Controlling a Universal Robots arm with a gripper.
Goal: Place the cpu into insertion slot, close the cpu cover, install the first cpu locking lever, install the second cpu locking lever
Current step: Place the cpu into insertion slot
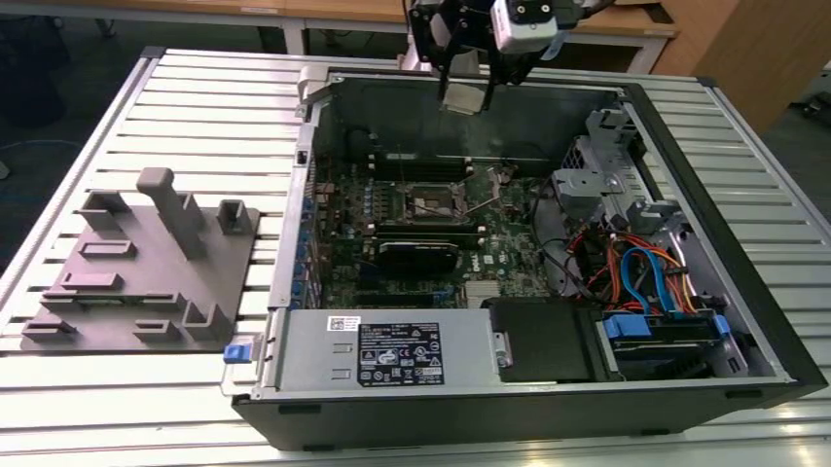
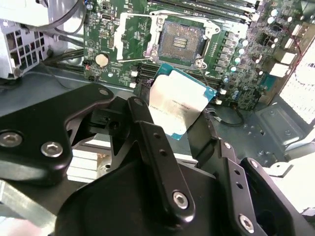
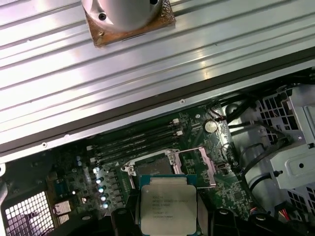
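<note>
My gripper hangs above the far wall of the open computer case, shut on the cpu. In both wrist views the cpu is a silver-topped square chip with a green edge, pinched between the black fingers. The insertion slot lies well below it on the green board, dark and bare inside its silver rim. In the first wrist view the held chip partly hides the insertion slot. The cpu cover stands swung open beside the socket. A thin locking lever sticks up by it.
Long black memory slots run beside the socket. A black card lies nearer the front. Drive cages and coloured cables fill the exterior view's right of the case. A grey fixture sits on the slatted table at the exterior view's left.
</note>
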